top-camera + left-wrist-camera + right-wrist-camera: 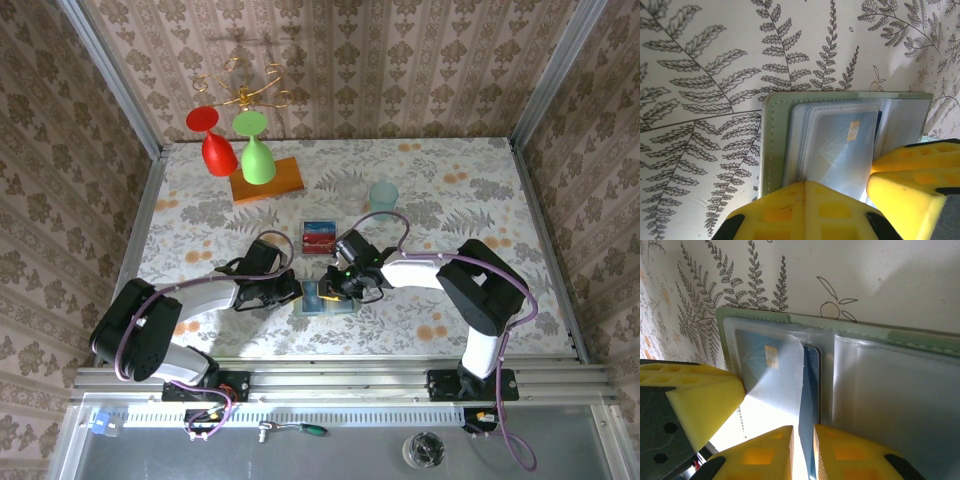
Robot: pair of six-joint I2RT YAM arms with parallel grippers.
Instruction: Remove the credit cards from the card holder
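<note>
The sage-green bifold card holder (322,300) lies open on the fern-printed tablecloth (450,180). The left gripper (805,189), fingers together, rests on its flap. The right gripper (804,440) straddles a dark blue plastic card (811,390), nearly together, bite unclear. A shallow pinch could slip or drag the holder. Damask-papered walls (400,60) enclose the table.

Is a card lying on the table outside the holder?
Yes, a red card lies flat on the table beyond the holder.
</note>
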